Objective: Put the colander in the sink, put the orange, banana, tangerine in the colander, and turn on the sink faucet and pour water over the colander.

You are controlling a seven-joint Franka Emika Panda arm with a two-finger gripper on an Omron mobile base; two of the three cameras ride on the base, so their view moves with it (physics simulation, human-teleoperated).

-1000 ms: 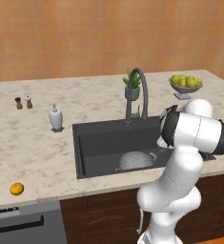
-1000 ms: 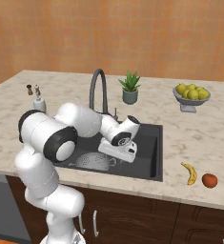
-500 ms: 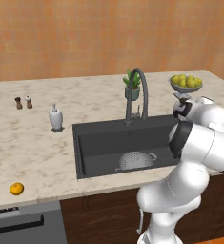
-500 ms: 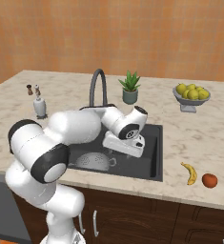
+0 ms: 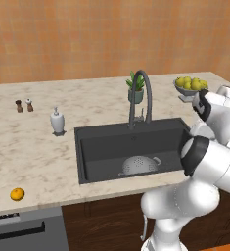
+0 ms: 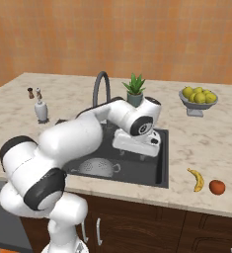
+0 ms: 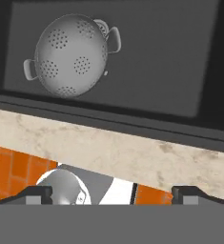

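My hand [image 6: 135, 148] is wide apart and holds nothing; it has swung from low in the sink [image 6: 137, 170] toward the middle right of the frame. The colander [image 6: 97, 167] sits in the sink, lower middle, so I think fruit comes next: the banana [image 6: 196, 179] waits on the table [image 6: 196, 138] at lower right.

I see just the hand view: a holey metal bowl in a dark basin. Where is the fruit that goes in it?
Observer: The banana lies on the counter right of the sink, beside a round red-orange fruit.
Operator: Any more fruit?
Observer: An orange sits on the counter far left of the sink, near the front edge.
Operator: Is water running?
Observer: No, the faucet shows no stream.
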